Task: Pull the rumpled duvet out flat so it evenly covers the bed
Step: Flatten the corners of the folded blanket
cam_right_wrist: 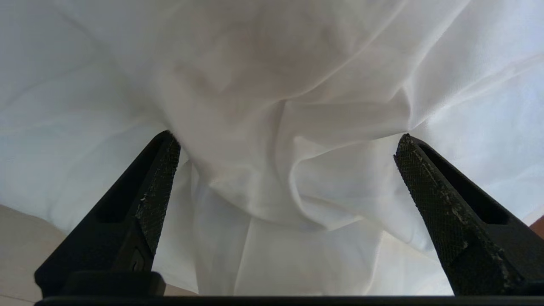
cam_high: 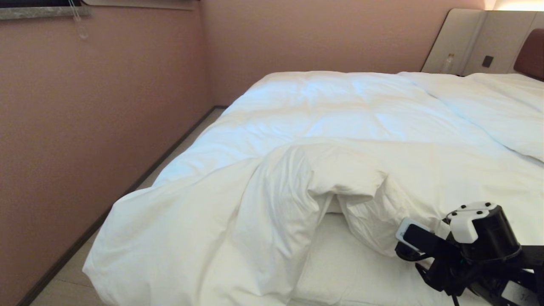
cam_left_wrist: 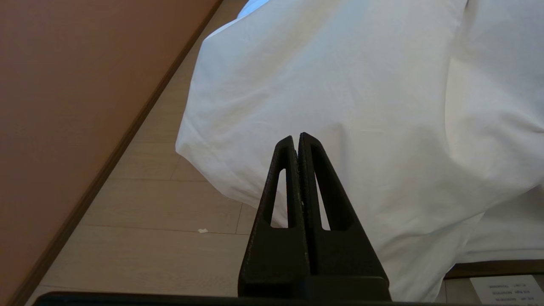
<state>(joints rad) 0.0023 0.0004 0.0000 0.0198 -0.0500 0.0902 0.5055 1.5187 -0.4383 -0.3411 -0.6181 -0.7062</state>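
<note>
A matte dusty-pink painted wall [cam_high: 85,127] fills the head view from nine to twelve o'clock, meeting a second pink wall in a corner near eleven. A dark brown skirting board [cam_high: 127,187] runs along its foot toward seven o'clock, beside pale wood-look plank flooring [cam_left_wrist: 161,221]. At eleven o'clock a grey stone window ledge [cam_high: 42,12] carries a hanging clear beaded cord [cam_high: 80,23]. At two o'clock, beige wall panels [cam_high: 467,42] hold a small dark square switch plate [cam_high: 487,61], with a clear bottle [cam_high: 447,63] just beside them. A tiny white scrap [cam_left_wrist: 203,230] lies on the flooring.

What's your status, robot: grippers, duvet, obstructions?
Right gripper open at bunched fold. Left gripper shut, parked. Puffy white duvet still rumpled at bed's foot. Nothing blocking.
</note>
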